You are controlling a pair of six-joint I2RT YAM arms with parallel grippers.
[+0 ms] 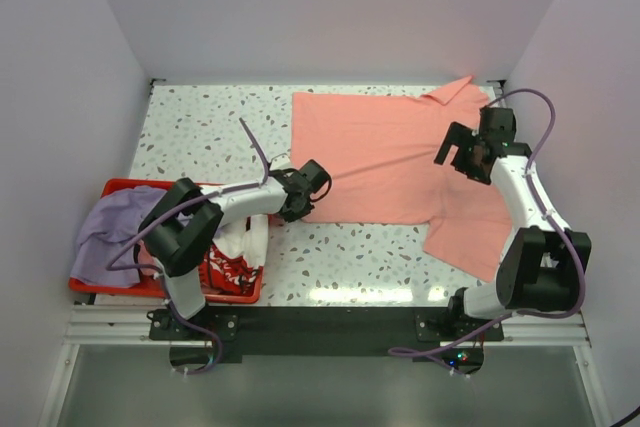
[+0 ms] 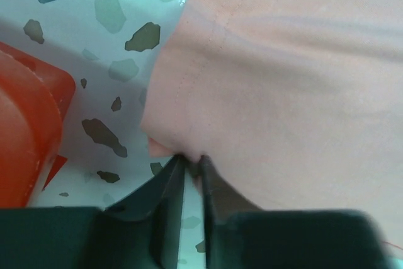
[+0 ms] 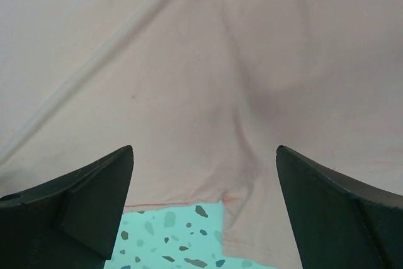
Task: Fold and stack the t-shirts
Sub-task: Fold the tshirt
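Left wrist: gripper (image 2: 192, 159) tight on t-shirt (image 2: 283, 80)

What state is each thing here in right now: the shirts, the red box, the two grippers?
red crate: upright, holding at least three shirts.
salmon-pink t-shirt: spread flat, unfolded.
lavender t-shirt: crumpled, draped over the red crate's left end.
white t-shirt: bunched at the red crate's right end.
left gripper: nearly shut, pinching the salmon-pink t-shirt's corner.
right gripper: open, above the salmon-pink t-shirt.
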